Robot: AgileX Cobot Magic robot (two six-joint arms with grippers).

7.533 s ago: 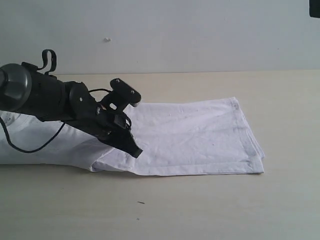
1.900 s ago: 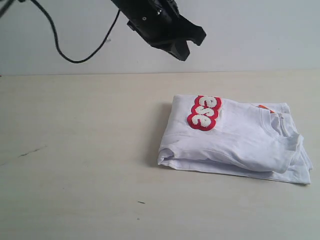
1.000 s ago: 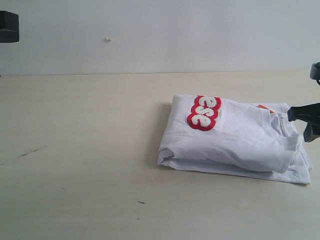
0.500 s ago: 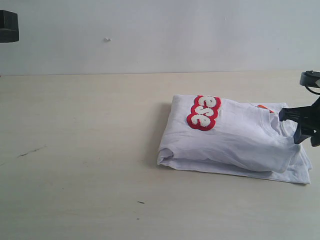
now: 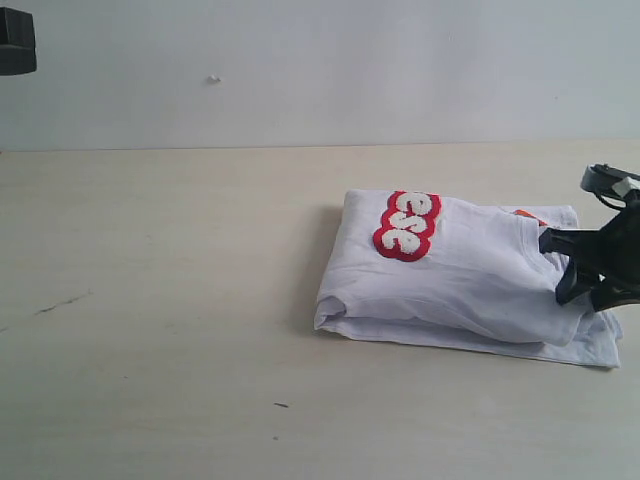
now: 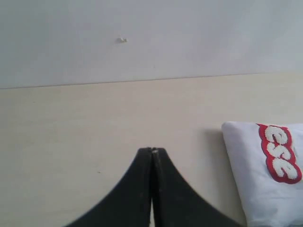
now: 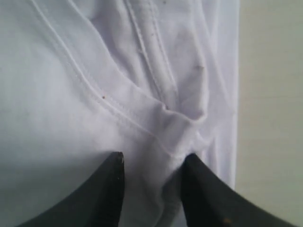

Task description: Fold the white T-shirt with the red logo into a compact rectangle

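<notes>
The white T-shirt (image 5: pixel 470 285) lies folded into a thick bundle on the table, right of centre. Part of the red logo (image 5: pixel 408 225) shows on top at its far left corner, and an orange neck tag (image 5: pixel 527 214) peeks out at the back. My right gripper (image 5: pixel 553 268) is open at the bundle's right end, one finger on each side of a ridge of collar fabric (image 7: pixel 182 120); the fingertips (image 7: pixel 116 163) rest on cloth. My left gripper (image 6: pixel 152 150) is shut on nothing, above bare table left of the shirt (image 6: pixel 265 175). The logo (image 6: pixel 280 153) also shows there.
The pale wooden table (image 5: pixel 160 300) stretches left and in front of the shirt, with a faint dark scuff (image 5: pixel 60 303) and a small speck (image 5: pixel 282 405). A grey wall (image 5: pixel 320 70) stands behind. A black piece of the left arm (image 5: pixel 15 42) sits at the upper left corner.
The shirt went from a long flat fold to a compact bundle. The left arm withdrew up and left. My right gripper came in from the right edge and moved left onto the collar end.
</notes>
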